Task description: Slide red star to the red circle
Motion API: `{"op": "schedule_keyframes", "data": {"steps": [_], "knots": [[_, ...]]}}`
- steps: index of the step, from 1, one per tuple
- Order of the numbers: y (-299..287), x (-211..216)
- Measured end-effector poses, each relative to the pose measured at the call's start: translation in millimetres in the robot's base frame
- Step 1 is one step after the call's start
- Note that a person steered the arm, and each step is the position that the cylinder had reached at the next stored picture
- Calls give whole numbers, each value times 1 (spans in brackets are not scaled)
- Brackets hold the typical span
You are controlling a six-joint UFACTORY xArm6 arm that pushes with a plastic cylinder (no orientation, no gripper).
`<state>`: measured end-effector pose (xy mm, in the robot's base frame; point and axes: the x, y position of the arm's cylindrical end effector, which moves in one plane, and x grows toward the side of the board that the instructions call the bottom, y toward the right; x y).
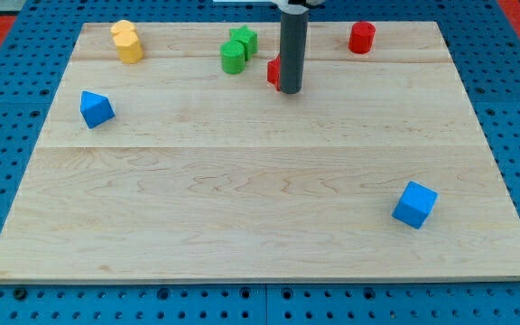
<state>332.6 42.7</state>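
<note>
The red star (273,71) lies near the view's top centre, mostly hidden behind my rod, with only its left edge showing. My tip (291,90) rests on the board right in front of the star, touching or almost touching it. The red circle (361,37) stands upright at the view's top right, well to the right of and slightly above the star. The rod rises straight up and leaves the view at the top.
A green star (244,39) and a green cylinder (233,57) sit just left of the red star. Yellow blocks (127,41) lie at the top left, a blue triangle (96,108) at the left, and a blue cube (414,204) at the lower right. The wooden board (260,226) ends on all sides.
</note>
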Motion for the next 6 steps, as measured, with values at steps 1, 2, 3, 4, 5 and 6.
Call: {"op": "schedule_keyframes", "data": {"steps": [1,2,3,4,5,6], "knots": [[-18,-1],[-60,-1],[-70,-8],[-32,-24],[-8,-43],[20,-58]]}}
